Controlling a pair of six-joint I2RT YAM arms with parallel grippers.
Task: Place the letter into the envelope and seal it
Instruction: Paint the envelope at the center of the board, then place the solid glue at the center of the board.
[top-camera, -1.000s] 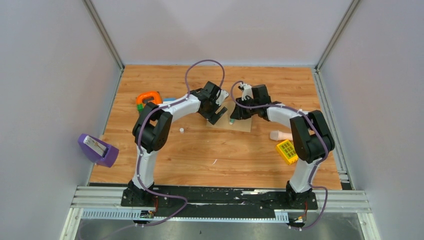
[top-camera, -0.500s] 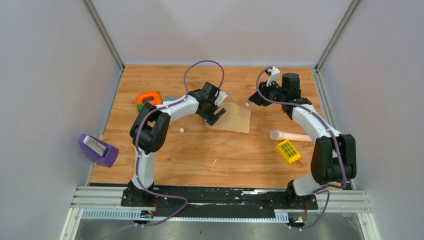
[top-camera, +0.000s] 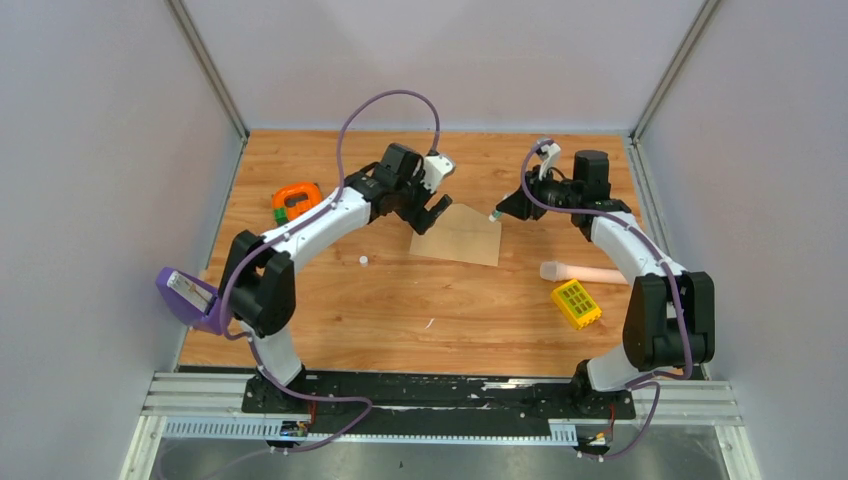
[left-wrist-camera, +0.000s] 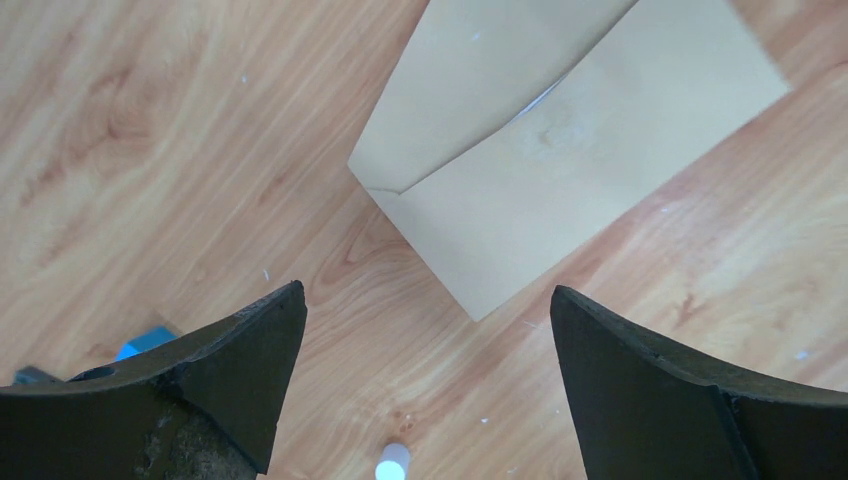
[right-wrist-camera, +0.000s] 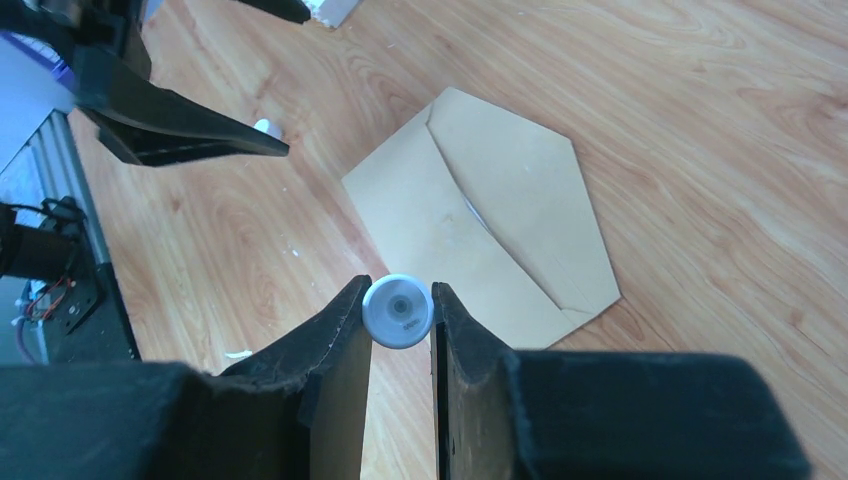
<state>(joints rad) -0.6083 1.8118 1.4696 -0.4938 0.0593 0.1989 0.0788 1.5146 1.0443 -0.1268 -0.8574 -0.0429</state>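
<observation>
The right claw (right-wrist-camera: 400, 290) is clamped on a small pale grey round-ended stick (right-wrist-camera: 398, 311). The left claw (left-wrist-camera: 427, 295) gapes beside the flat tan kraft envelope (left-wrist-camera: 570, 170), which lies far of centre with its flap open. No letter shows. Unpressed, that flap stays open.

I see a tan envelope (top-camera: 462, 235) on an orange-brown wood-grain table (top-camera: 400, 300), a yellow gridded block (top-camera: 577, 303) near right, an orange tool (top-camera: 303, 188) far left, and a pale pink tube (right-wrist-camera: 398, 310).

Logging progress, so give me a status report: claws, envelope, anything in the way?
Left claw open, empty, hovering near envelope. Right claw shut on small round-tipped stick. Envelope flat on table, untouched; letter not clearly visible. Nothing lying on it.
</observation>
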